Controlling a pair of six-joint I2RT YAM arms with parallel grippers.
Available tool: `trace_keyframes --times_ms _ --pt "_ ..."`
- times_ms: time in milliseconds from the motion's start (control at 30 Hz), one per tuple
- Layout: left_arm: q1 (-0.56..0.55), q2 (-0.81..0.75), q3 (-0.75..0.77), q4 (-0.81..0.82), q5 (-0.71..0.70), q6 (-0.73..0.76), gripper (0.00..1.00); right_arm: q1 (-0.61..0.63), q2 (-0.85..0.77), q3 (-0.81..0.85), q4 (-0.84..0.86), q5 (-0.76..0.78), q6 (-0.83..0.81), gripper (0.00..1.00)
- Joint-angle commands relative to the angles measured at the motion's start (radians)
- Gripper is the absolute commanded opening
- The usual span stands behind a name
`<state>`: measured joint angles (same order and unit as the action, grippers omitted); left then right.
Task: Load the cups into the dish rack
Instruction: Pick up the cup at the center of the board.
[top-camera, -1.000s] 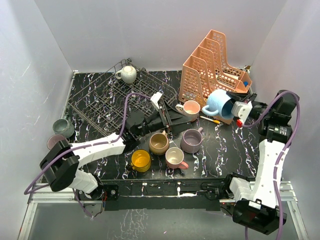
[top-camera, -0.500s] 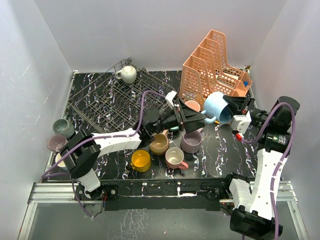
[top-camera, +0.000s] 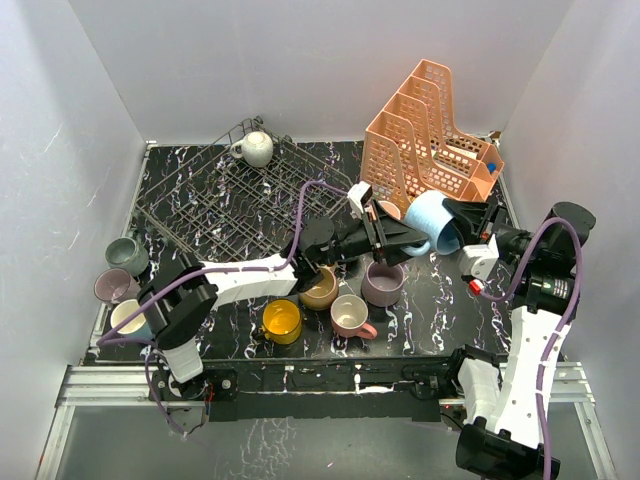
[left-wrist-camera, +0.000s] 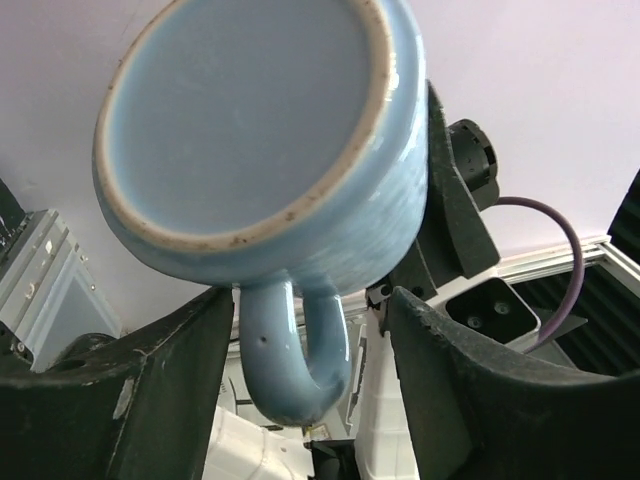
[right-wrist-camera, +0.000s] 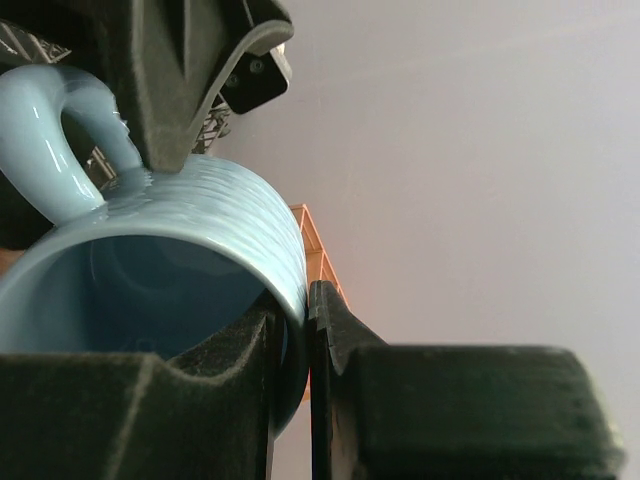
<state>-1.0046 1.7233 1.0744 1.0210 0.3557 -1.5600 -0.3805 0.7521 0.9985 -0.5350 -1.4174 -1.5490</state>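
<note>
My right gripper (top-camera: 462, 226) is shut on the rim of a light blue cup (top-camera: 432, 221) and holds it in the air on its side, in front of the orange organizer. In the right wrist view its fingers (right-wrist-camera: 330, 330) pinch the cup's wall (right-wrist-camera: 200, 230). My left gripper (top-camera: 410, 239) is open, reaching from the left. In the left wrist view its jaws (left-wrist-camera: 300, 335) stand either side of the cup's handle (left-wrist-camera: 295, 360), under the cup's base (left-wrist-camera: 250, 120). The dish rack (top-camera: 230, 205) at the back left holds one cream cup (top-camera: 254, 148).
Tan (top-camera: 319, 288), pink (top-camera: 350, 316), lilac (top-camera: 383, 283) and yellow (top-camera: 282, 321) cups stand under my left arm. A pink cup (top-camera: 386, 211) is partly hidden behind it. Three cups (top-camera: 126, 255) sit at the left edge. The orange organizer (top-camera: 425, 130) stands at the back right.
My left arm has stretched to the right until its open jaws flank the blue cup's handle. My right gripper has shifted the blue cup slightly left and turned it.
</note>
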Motion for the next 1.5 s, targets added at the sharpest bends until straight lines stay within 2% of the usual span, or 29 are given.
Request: trace_keyframes --times_ms 0,67,133,333,367,500,567,800,1100,1200,1467 --pt "-0.025 0.021 0.062 0.089 0.015 -0.03 0.59 0.005 -0.022 0.011 0.006 -0.054 -0.081 0.08" --pt "-0.03 0.032 0.073 0.092 0.017 -0.035 0.56 0.005 -0.025 0.012 -0.01 -0.06 -0.094 0.08" --pt "-0.031 0.041 0.082 0.107 0.021 -0.039 0.47 0.005 -0.026 0.013 -0.025 -0.065 -0.107 0.08" --pt "-0.031 0.046 0.083 0.172 0.023 -0.046 0.02 0.005 -0.028 0.015 -0.078 -0.058 -0.156 0.08" --pt "-0.031 0.044 0.08 0.177 0.025 -0.046 0.0 0.005 -0.028 0.014 -0.086 -0.058 -0.163 0.08" --pt "-0.031 0.027 0.056 0.246 0.022 -0.043 0.0 0.005 -0.032 0.008 -0.117 -0.064 -0.189 0.09" --pt "-0.031 0.01 0.04 0.267 0.013 -0.028 0.0 0.005 -0.039 0.003 -0.125 -0.063 -0.189 0.13" --pt "-0.012 -0.076 -0.027 0.255 -0.017 0.039 0.0 0.005 -0.059 -0.014 -0.161 -0.056 -0.184 0.44" --pt "0.042 -0.211 -0.111 0.119 -0.008 0.135 0.0 0.005 -0.064 0.003 -0.319 -0.052 -0.164 0.73" --pt "0.065 -0.246 -0.151 0.112 -0.009 0.137 0.0 0.005 -0.061 0.009 -0.324 -0.064 -0.032 0.8" --pt "0.158 -0.349 -0.265 0.036 -0.009 0.157 0.0 0.005 -0.045 0.038 -0.232 -0.057 0.558 0.87"
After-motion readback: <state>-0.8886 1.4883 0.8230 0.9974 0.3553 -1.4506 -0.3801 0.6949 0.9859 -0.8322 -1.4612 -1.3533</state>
